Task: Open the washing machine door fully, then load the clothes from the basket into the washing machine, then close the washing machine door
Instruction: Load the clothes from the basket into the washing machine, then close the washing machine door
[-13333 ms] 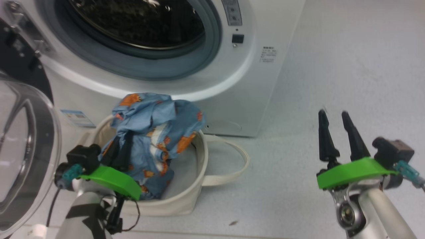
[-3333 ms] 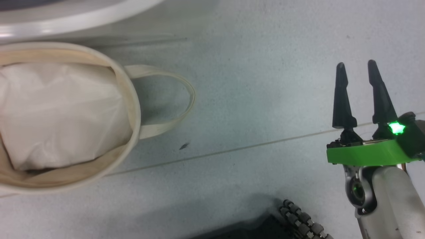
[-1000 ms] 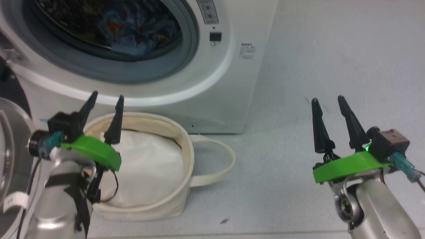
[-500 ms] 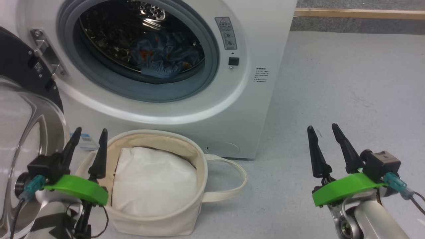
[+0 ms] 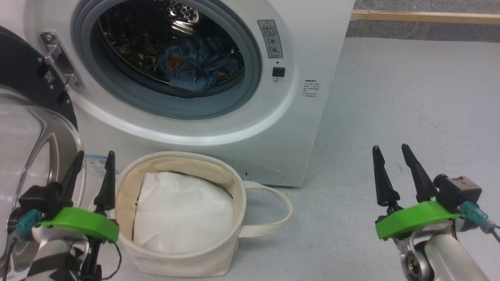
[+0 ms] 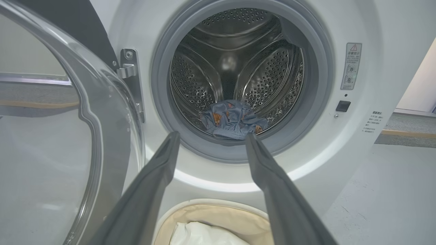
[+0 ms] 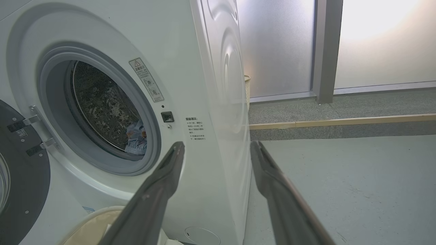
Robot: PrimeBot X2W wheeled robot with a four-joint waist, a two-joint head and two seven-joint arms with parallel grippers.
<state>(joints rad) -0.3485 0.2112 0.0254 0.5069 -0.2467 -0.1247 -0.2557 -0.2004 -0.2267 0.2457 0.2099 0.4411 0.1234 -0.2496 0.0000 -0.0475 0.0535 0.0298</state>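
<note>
The white washing machine stands with its door swung wide to the left, black ring and clear bowl facing out. The blue printed clothes lie at the bottom of the steel drum, and show again as clothes and clothes in the wrist views. The cream basket sits on the floor before the machine, holding just its white liner. My left gripper is open beside the basket's left rim, near the door glass. My right gripper is open over bare floor at the right.
One basket handle loops out onto the grey floor to the right. A wooden strip runs along the floor behind the machine. A frosted partition with a grey post stands at the back.
The head view rose to take in more of the drum mouth. My left gripper has moved higher and further left of the basket. My right gripper holds about the same place.
</note>
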